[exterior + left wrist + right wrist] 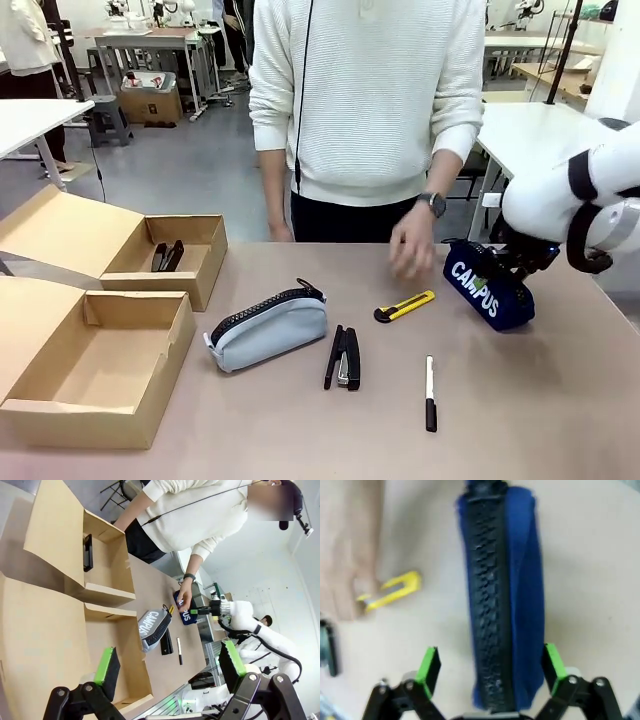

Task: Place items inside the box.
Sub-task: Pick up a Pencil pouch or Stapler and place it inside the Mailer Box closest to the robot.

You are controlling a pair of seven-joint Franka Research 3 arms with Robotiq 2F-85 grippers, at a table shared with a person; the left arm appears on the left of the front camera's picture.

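**1. Right gripper [490,662].** Released, jaws at full spread. It straddles one end of the navy "CAMPUS" pouch [502,580], and neither pad bites the cloth. I judge the step in hand to be picking up this pouch.

**2. Navy "CAMPUS" pouch.** It lies on the table [560,400] at my right, zip uppermost, running lengthways between the pads. It looks soft and plump. I would come lower, centre the zip between the pads and close across the narrow width, nearer the middle than the end, so it does not droop or slip out.

**3. Person's hand [412,250].** It is just beside the pouch, near the utility knife [405,306]. I would lift straight up and keep clear of it.

**4. Marker [430,393], stapler [344,358], grey-blue zip pouch [268,328].** All are loose on the table, between the pouch and the boxes. I would carry above them.

**5. Near box [170,370].** Open and bare inside, at my far left. The far box [205,275] behind it holds a second stapler [167,256].

**6. Left gripper [169,665].** Released, hanging near the boxes. I would mind it when crossing.
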